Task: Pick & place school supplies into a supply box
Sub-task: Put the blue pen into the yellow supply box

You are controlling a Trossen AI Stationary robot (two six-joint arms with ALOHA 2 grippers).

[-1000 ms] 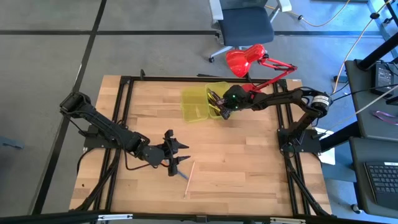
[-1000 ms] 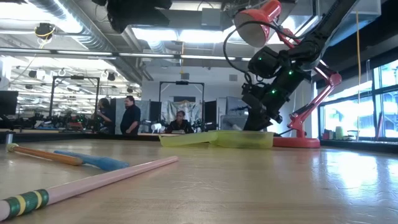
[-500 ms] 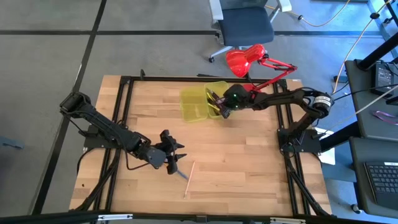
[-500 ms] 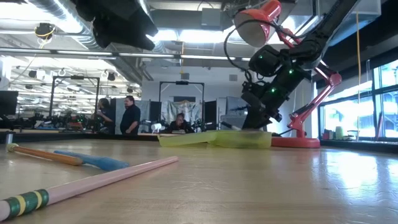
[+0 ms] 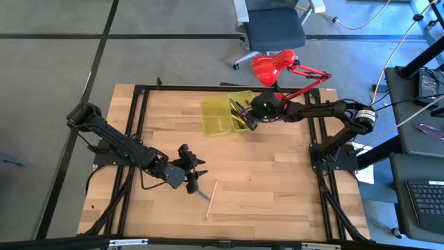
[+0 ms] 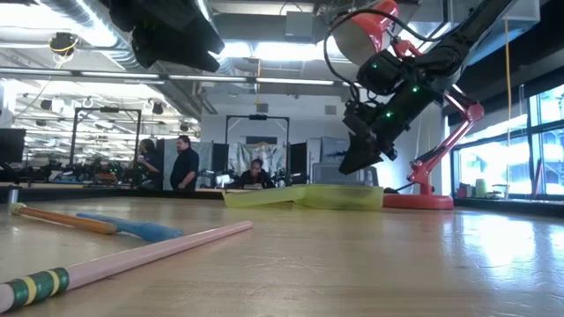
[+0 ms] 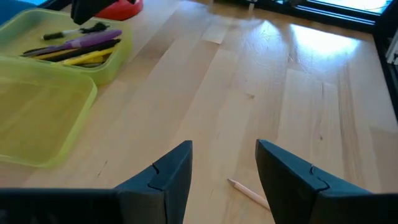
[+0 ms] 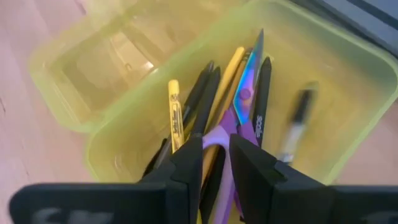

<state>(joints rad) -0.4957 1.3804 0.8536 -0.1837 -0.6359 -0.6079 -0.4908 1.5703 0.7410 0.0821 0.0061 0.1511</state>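
The supply box [image 5: 223, 115] lies open on the far middle of the table as two yellow-green halves. Its right half [image 8: 261, 81] holds purple-handled scissors [image 8: 235, 121], black pens and yellow pencils; one black pen [image 8: 295, 132] there shows blurred. The left half [image 7: 37, 124] is bare. My right gripper [image 5: 244, 119] hangs above the filled half, narrowly open and holding nothing [image 8: 216, 168]. My left gripper [image 5: 196, 175] hovers open near the front, over a blue pen [image 6: 132, 229] and an orange pencil [image 6: 62, 217]. A pink pencil [image 5: 211, 198] lies flat beside them, its tip [image 7: 239, 186] below and just past my left fingers.
A red desk lamp [image 5: 276, 68] stands just behind the box, with its arm running toward the table's right. Bare wood stretches between the box and the loose pencils. An office chair [image 5: 274, 28] and people [image 6: 181, 163] are beyond the table.
My right gripper has lifted up a little from the box's filled half. My left gripper has shifted slightly toward the table's left. The loose pencils have stayed where they were.
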